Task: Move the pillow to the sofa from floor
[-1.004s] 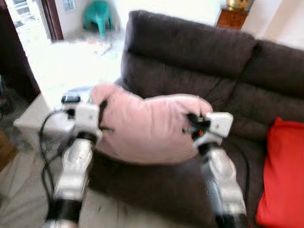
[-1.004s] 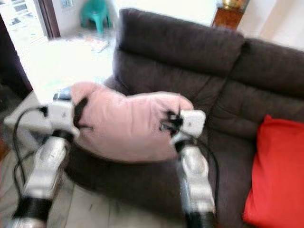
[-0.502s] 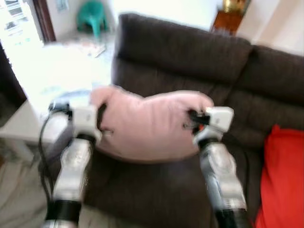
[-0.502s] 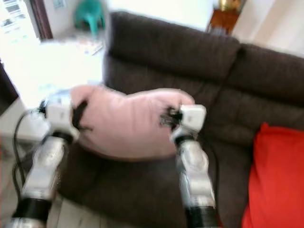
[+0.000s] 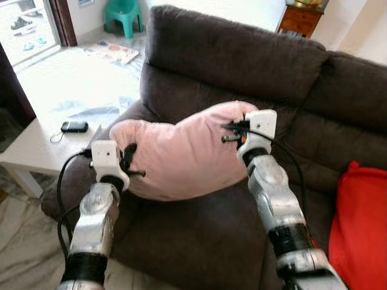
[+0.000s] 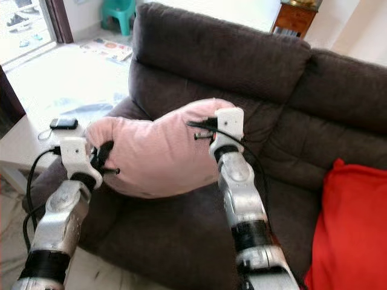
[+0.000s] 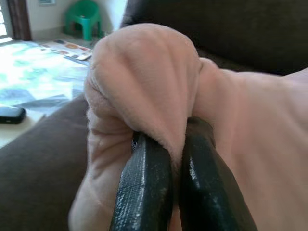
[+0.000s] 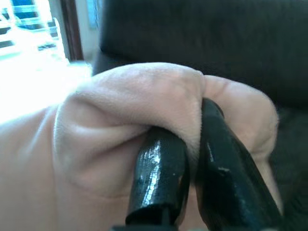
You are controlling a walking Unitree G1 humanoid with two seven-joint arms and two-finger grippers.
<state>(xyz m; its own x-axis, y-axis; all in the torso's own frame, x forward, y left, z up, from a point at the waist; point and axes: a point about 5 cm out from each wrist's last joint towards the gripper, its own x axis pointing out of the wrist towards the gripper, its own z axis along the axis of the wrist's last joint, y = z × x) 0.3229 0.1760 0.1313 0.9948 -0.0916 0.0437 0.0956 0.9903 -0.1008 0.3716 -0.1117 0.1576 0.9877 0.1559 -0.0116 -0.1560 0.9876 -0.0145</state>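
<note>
While soft pink fabric pillow (image 5: 181, 154) is pinched at opposite corners by left hand (image 5: 129, 158) and right hand (image 5: 233, 132), long axis is held across dark brown upholstered sofa (image 5: 242, 66) seat, directly below.

Two silver, rounded metal forearms run down to black cuffs at about 6 o'clock. Each wrist ends in a boxy white housing; the left gripper (image 5: 129, 158) and the right gripper (image 5: 233, 131) both carry long black fingers (image 7: 144, 192) with a faintly textured, glossy rubber skin. A black cable loops off the left wrist housing toward 7 o'clock, and another curves from the right housing along that forearm. A small red-orange spot sits beside the right housing's black mount.
</note>
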